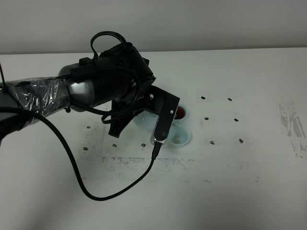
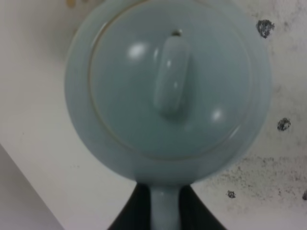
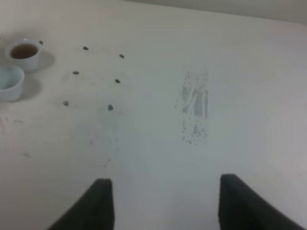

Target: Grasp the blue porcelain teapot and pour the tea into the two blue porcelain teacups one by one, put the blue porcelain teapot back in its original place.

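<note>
While the blue porcelain teapot [image 2: 168, 86] fills the left wrist view from above, its lid [image 2: 144, 110] seated and the knob [image 2: 171, 76] at the centre, its loop handle [image 2: 165, 215] is pinched between the black fingers [image 2: 128, 218] of the left gripper [image 2: 165, 201], which are drawn in narrow on it. Whether the pot rests on the table [image 1: 240, 182] or hangs just above it, I cannot tell. In the high view the left arm [image 1: 96, 88] covers most of the pot. Just to its right stand the cups, close together. The far teacup [image 1: 187, 115] holds dark reddish-brown tea [image 1: 180, 113]; the near teacup [image 1: 185, 141] looks pale inside. A black cable [image 1: 96, 194] loops across the speckled white tabletop. Well to the right, the right gripper [image 3: 165, 181] hovers over bare table, fingers [image 3: 98, 203] spread wide and holding nothing.
</note>
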Robot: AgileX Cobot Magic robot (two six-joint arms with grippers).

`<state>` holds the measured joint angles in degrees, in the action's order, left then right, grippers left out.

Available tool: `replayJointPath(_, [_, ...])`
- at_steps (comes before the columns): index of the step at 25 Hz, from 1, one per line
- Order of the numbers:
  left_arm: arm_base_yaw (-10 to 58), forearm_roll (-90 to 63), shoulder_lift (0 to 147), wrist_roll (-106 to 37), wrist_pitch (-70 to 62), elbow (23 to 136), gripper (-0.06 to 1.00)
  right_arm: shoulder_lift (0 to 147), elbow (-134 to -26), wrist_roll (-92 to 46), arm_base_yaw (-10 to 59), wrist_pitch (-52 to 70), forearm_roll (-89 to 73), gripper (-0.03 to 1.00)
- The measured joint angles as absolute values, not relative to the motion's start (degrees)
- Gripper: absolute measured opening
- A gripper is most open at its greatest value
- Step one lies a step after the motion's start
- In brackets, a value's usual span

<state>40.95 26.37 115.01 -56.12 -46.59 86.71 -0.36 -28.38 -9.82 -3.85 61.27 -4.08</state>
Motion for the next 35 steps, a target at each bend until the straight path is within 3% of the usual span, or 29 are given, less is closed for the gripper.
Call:
replayJointPath(13, [41.73, 32.04, 115.01, -53.14, -45.74, 86.71, 0.04, -0.36, -28.38, -9.82, -3.85, 61.27, -4.08, 0.5])
replayJointPath(35, [42.69, 32.37, 115.03, -62.48, -45.14, 86.71, 0.04, -0.36, -28.38, -9.82, -3.85, 61.27, -4.08, 0.5])
